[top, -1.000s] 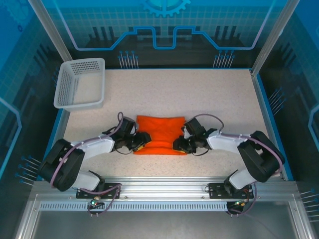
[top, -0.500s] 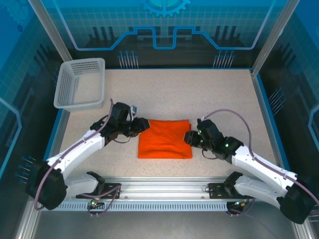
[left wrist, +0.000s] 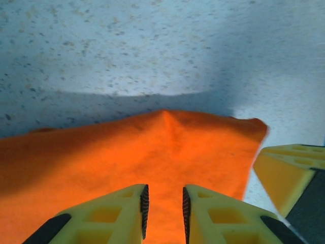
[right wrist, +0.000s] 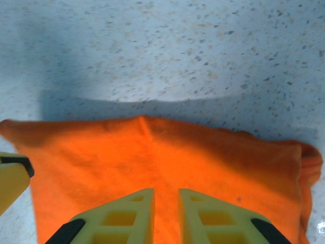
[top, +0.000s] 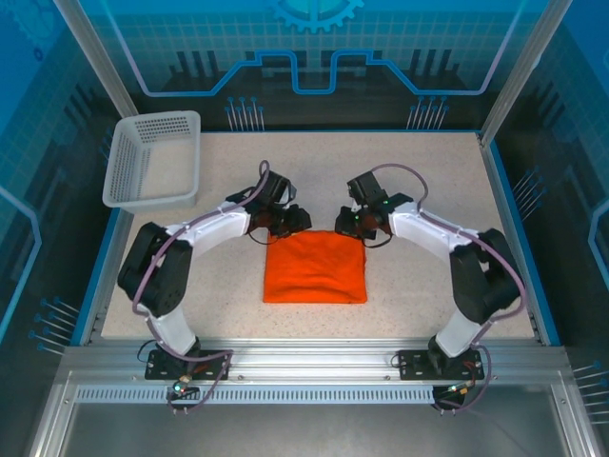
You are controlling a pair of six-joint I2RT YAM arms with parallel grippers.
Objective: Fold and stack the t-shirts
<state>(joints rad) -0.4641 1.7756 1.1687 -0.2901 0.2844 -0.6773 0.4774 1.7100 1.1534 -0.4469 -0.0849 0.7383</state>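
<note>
Both grippers at the far edge of the folded t-shirt, mid-table.

On the table the orange t-shirt lies as a flat folded rectangle between my two arms. My left gripper and right gripper hover over its far edge, in from the corners. Each pair of jaws is nearly closed with orange cloth seen through the slit and a ridge running off it — I judge both empty, above the cloth.
</note>
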